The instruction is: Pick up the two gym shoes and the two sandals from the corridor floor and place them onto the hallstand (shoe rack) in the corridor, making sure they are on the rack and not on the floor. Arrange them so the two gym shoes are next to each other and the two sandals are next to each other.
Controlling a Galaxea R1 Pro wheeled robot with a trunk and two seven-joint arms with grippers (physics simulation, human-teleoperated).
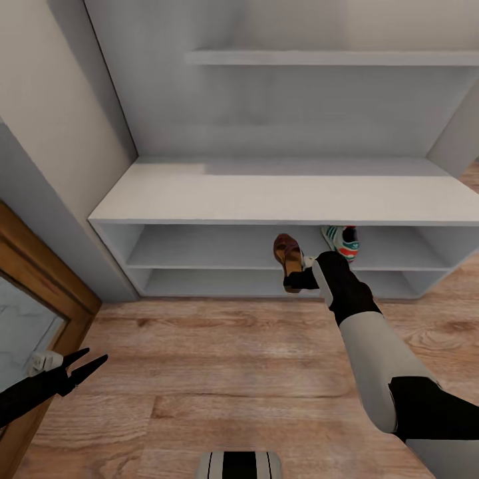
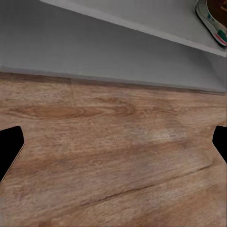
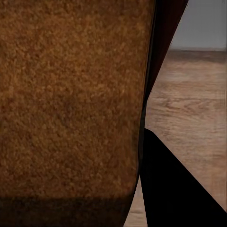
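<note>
**What I can't make out**

My right gripper [image 1: 297, 278] is mostly hidden behind the sandal [image 1: 288, 257] it holds, so I can't see how the fingers sit. The gym shoe [image 1: 342, 241] is half covered by the hallstand [image 1: 279, 196] bench top and my forearm. My right wrist camera sits so close that the sandal [image 3: 71, 104] runs off the edges.

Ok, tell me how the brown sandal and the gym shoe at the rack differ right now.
The sandal is plain dark brown; the gym shoe is cream-white with green and red. The sandal is gripped by the right pincer and hangs at the front edge of the hallstand; the gym shoe already rests on its low shelf, free of any pincer. The sandal sits left of the gym shoe. Both are off the floor.
</note>
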